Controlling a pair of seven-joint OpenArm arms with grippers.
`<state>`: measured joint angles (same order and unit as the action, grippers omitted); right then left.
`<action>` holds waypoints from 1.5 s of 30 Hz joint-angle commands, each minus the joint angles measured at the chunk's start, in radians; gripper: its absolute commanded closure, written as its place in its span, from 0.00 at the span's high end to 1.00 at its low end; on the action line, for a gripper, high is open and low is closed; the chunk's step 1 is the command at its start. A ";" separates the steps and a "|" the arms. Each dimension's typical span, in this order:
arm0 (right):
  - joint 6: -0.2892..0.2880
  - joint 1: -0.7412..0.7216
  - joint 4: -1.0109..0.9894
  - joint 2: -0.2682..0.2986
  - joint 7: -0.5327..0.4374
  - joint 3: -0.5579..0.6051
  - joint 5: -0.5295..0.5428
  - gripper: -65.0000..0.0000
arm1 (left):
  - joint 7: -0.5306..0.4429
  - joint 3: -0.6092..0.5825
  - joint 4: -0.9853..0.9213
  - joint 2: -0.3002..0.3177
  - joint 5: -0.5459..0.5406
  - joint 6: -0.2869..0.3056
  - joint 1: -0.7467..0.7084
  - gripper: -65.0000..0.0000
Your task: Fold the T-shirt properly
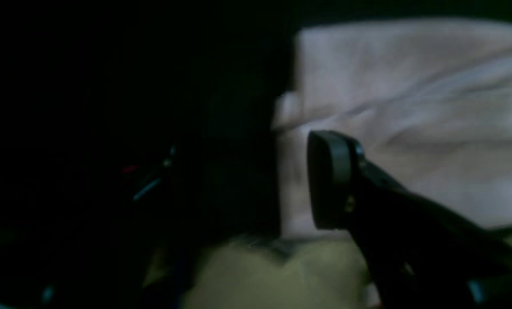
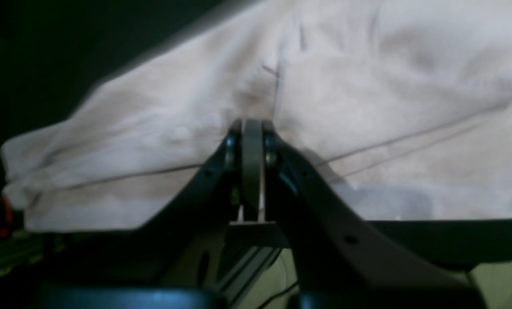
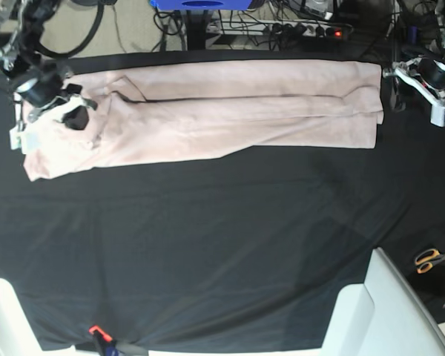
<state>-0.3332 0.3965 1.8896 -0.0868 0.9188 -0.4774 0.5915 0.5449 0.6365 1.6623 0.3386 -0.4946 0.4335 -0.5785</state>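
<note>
We note the soft, creased T-shirt (image 3: 230, 111) folded into a long band on the black tablecloth (image 3: 208, 245); right gripper (image 2: 252, 128) pinches its fabric, left gripper (image 3: 409, 76) spread, empty

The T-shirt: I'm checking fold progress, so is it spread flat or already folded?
Partly folded. The T-shirt lies as a long narrow band across the black tablecloth, with layered lengthwise edges; it is not yet folded crosswise.
</note>
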 commanded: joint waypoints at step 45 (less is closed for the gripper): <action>-0.008 -0.001 0.020 0.028 -0.016 -0.002 0.008 0.02 | -0.042 -0.205 -0.554 0.058 -0.237 0.265 0.285 0.00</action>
<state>-0.3367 0.3950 1.8957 -0.0658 0.9192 -0.4793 0.5873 0.5255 0.4282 1.0920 0.3840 -0.7029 0.6830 -0.2966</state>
